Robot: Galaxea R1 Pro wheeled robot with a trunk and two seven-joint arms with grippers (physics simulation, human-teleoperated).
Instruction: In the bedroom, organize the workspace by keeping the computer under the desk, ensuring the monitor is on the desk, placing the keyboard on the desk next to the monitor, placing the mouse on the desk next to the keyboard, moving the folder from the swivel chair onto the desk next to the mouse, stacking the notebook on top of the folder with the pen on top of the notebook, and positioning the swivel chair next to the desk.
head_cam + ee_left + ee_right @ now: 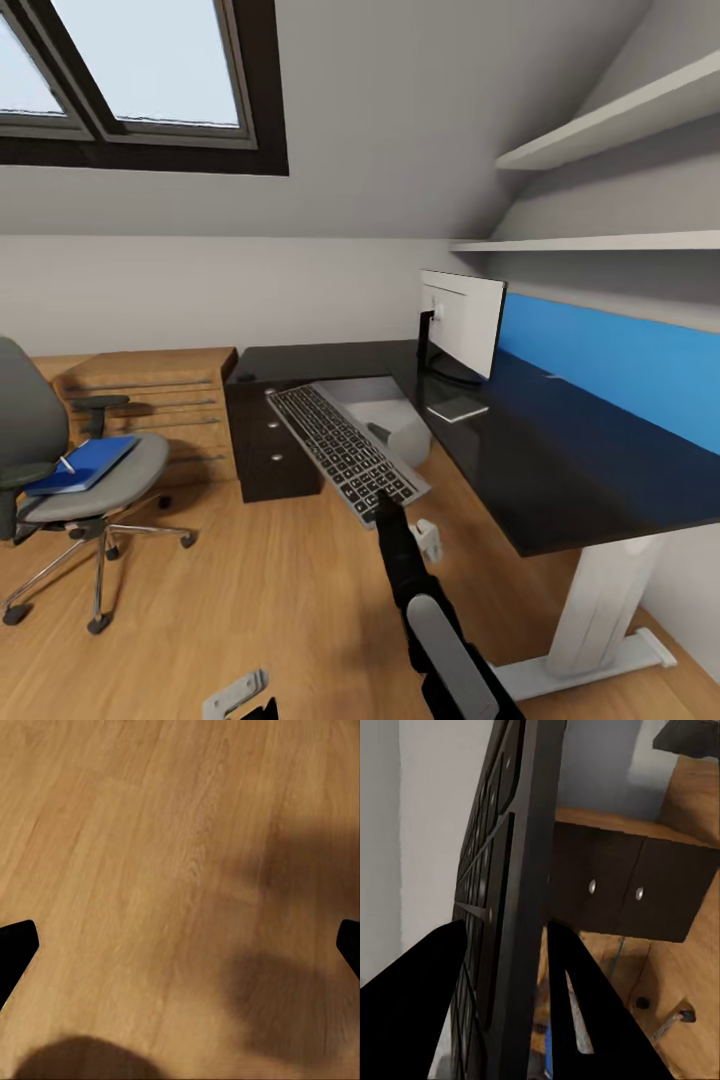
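Observation:
My right gripper is shut on the near end of the keyboard, holding it in the air, tilted, beside the desk. In the right wrist view its fingers clamp the keyboard edge. The monitor stands on the desk with the light-grey notebook lying before it. A silver-grey case, the computer, shows under the desk behind the keyboard. The blue folder lies on the swivel chair with a thin pen on it. The left gripper hangs open over floor. I cannot make out the mouse.
The black drawer unit closes the desk's left end; its knobs show on the drawer unit in the right wrist view. A low wooden chest of drawers stands behind the chair. Wall shelves hang above the desk. Wood floor lies between chair and desk.

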